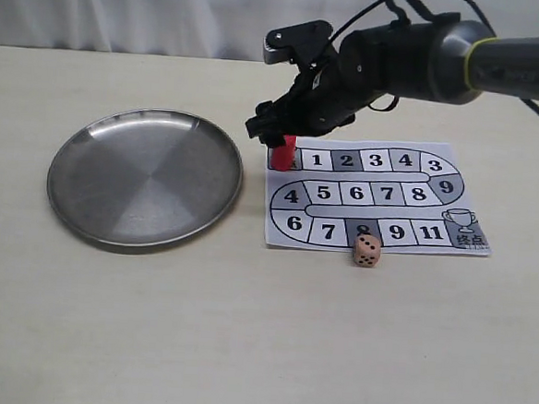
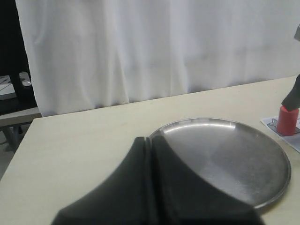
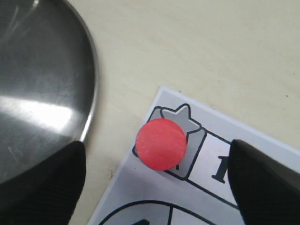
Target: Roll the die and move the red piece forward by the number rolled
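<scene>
The red piece stands upright on the star square at the start of the paper game board; it also shows as a red disc and a small cylinder. My right gripper hovers just above it, open, its two dark fingers spread wide on either side and not touching it. The tan die rests on the table at the board's near edge, below square 8. My left gripper is shut and empty, held well above the table.
A round steel plate lies on the table left of the board, its rim close to the star square. A white curtain hangs behind the table.
</scene>
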Tool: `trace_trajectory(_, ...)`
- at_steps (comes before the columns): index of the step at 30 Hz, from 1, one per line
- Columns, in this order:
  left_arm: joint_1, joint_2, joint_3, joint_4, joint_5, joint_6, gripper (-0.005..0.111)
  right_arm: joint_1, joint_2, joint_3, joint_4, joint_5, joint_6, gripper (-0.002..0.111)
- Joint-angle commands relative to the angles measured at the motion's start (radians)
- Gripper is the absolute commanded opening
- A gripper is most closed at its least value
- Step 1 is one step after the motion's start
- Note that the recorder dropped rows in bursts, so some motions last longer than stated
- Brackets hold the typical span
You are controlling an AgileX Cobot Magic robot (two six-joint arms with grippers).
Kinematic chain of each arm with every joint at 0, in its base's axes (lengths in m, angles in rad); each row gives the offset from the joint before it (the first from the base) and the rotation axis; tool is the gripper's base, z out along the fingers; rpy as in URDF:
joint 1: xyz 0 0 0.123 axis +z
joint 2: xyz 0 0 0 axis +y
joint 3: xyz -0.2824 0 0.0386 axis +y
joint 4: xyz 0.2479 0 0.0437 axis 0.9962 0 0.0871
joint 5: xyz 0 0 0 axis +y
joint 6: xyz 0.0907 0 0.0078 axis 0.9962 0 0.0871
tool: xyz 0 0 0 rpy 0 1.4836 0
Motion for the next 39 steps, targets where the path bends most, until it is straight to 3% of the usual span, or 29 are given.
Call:
trace_trajectory(1,-0.008,-0.001,0.002,-0.002,-0.01,-0.001,0.0,-0.002,0.08,-0.039,0.0,-0.032,0.009,0.077)
trace_trajectory(5,-0.008,-0.001,0.002,-0.002,-0.01,-0.001,0.0,-0.012,0.128,-0.043,-0.009,-0.083,0.007,0.072)
trace_trajectory(12,-0.008,-0.001,0.002,-0.002,-0.01,-0.001,0.0,-0.014,0.142,-0.043,-0.009,-0.097,0.0,0.022)
trace_trajectory(16,-0.008,-0.001,0.002,-0.002,-0.01,-0.001,0.0,-0.014,0.142,-0.043,-0.009,-0.097,0.0,0.004)
trace_trajectory(31,-0.008,-0.001,0.002,-0.002,-0.01,-0.001,0.0,-0.053,-0.049,-0.043,-0.054,-0.084,0.0,0.005)
trace_trajectory(39,-0.008,-0.001,0.002,-0.002,-0.01,-0.001,0.0,-0.106,0.017,-0.042,-0.023,-0.054,0.0,0.005)
